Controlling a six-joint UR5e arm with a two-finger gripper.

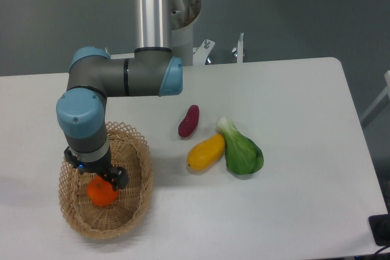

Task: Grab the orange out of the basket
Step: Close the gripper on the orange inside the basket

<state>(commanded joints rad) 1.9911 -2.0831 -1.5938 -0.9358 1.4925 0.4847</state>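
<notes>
My gripper [100, 178] hovers over the orange [101, 193] in the basket [139, 150], fingers open; next, descend and clamp

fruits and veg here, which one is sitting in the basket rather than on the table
The orange, small, round and bright orange, lies in the basket beneath the gripper. The purple piece, yellow-orange fruit and green vegetable lie on the table.

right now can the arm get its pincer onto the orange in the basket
Probably yes. The pincer is already directly over the orange, which lies alone in the open-topped basket with nothing covering it. The fingers are open and still just above the fruit, not yet around it.
</notes>
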